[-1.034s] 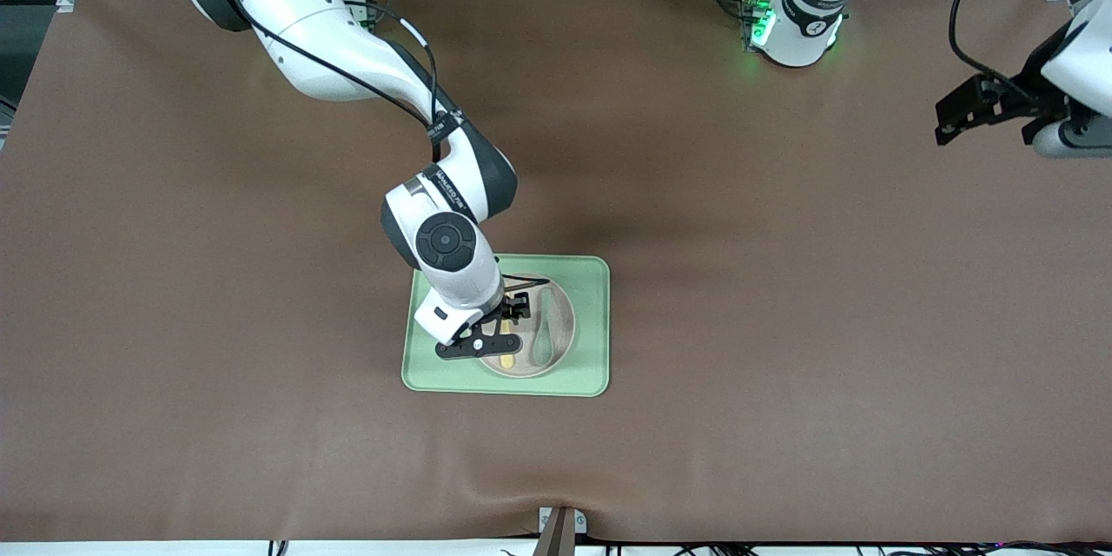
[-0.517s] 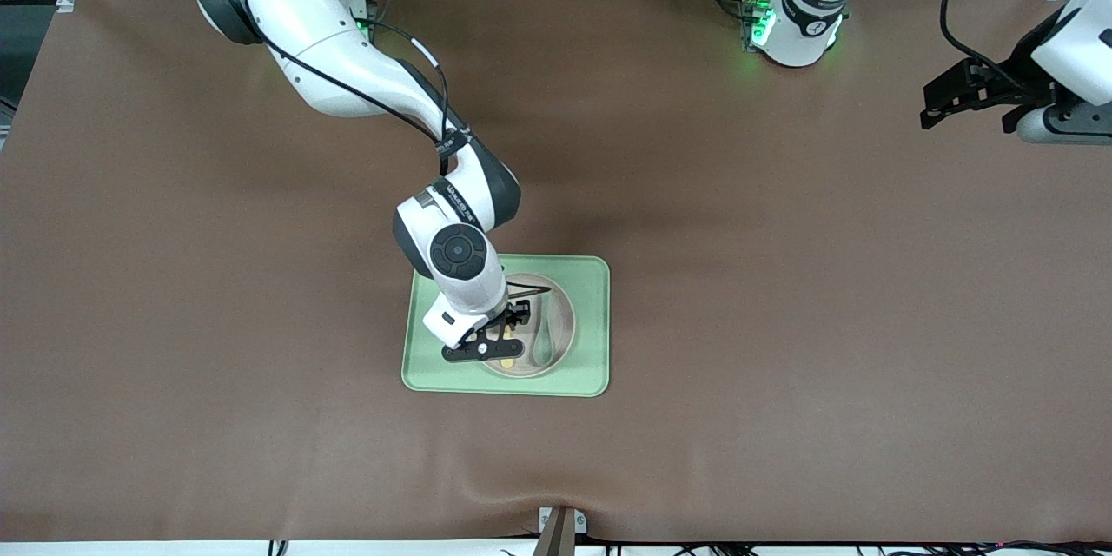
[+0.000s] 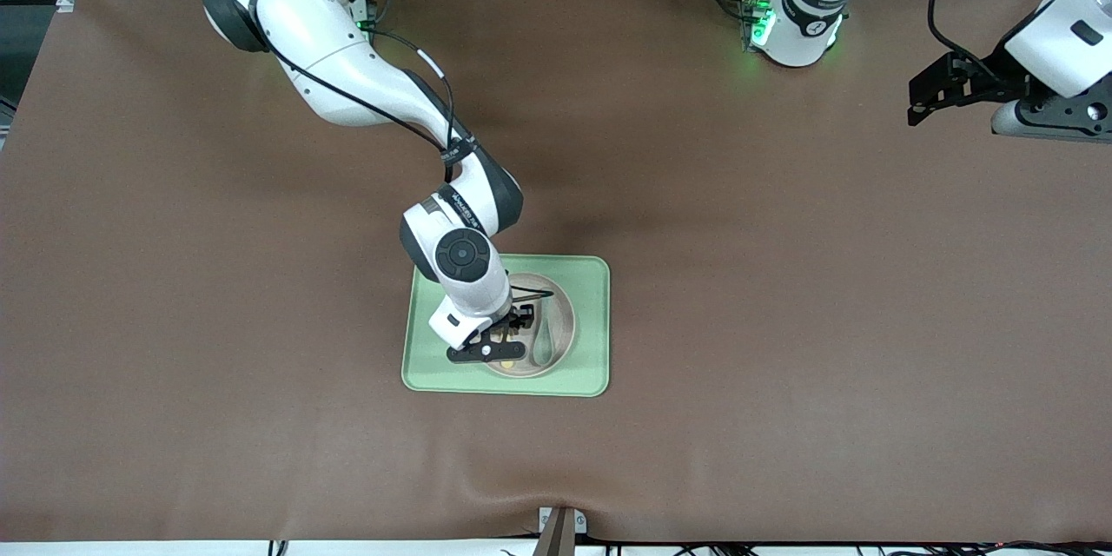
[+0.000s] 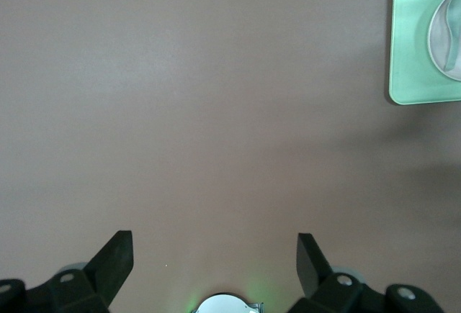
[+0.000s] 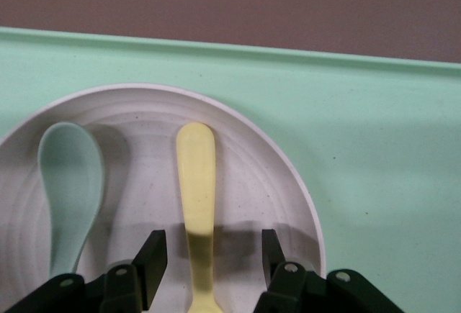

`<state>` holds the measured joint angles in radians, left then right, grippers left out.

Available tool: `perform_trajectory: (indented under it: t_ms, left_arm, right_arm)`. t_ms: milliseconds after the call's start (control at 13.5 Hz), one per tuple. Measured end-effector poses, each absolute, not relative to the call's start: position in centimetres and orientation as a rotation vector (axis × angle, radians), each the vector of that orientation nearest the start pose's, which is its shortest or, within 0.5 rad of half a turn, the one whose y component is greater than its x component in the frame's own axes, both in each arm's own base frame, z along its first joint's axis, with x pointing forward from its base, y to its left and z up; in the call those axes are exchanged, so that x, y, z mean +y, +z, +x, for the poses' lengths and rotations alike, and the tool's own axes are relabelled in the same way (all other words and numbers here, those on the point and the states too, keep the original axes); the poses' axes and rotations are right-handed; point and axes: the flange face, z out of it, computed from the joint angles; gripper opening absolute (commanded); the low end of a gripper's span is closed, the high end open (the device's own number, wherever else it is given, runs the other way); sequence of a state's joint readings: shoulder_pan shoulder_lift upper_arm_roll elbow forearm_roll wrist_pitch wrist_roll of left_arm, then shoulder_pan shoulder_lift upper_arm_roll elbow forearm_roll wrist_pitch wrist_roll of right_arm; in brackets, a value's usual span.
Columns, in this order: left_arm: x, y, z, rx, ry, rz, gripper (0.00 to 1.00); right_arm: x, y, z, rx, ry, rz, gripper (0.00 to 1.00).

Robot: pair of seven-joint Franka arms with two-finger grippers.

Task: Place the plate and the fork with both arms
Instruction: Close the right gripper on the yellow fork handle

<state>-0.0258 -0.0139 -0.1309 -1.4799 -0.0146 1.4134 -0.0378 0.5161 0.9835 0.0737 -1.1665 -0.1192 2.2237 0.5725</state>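
Fork [image 5: 197, 205] lies on plate [image 5: 252, 183] in tray [image 3: 591, 330], spoon [image 5: 70, 191] alongside at its 3 o'clock. Right gripper [image 5: 210, 255] straddles the handle, jaws apart, not yet clamped; left gripper [image 4: 215, 259] waits released over bare bench [image 3: 782, 278]. Risk: thin handle may slip or pivot when pinched, nudging the spoon.

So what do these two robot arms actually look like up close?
Both arms are glossy white rounded segments with black bands at the joints. The right arm carries a thin black cable along its outside and small white lettering near the wrist. The right gripper and left gripper are black, with two fingers each. A green light glows at the left arm's base.
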Motion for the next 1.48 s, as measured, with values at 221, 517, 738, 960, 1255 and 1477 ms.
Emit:
perform_trajectory:
  t_ms: [221,517,738,960,1255,1477]
  left_arm:
    - [-8.4,65.8,52.8,0.186,0.094,-3.141,1.00]
    - [-9.1,65.3,52.7,0.204,0.111,-3.138,1.00]
    - [-9.1,65.3,52.7,0.207,0.112,-3.137,1.00]
    - [-9.2,65.3,52.7,0.205,0.111,-3.137,1.00]
    - [-9.1,65.0,52.8,0.057,0.118,-3.139,1.00]
    - [-9.8,61.9,54.2,0.056,0.191,-3.134,1.00]
  right_arm:
    - [41.2,19.7,65.2,-0.077,-0.129,-3.128,0.48]
    - [41.2,19.7,65.1,-0.068,-0.127,-3.129,0.48]
    - [41.4,19.6,65.0,-0.070,-0.125,-3.129,0.44]
    - [41.5,19.6,64.9,-0.071,-0.127,-3.128,0.40]
    - [41.6,19.0,64.9,-0.072,-0.159,-3.110,0.12]
    - [41.8,19.1,64.9,-0.074,-0.172,-3.102,0.00]
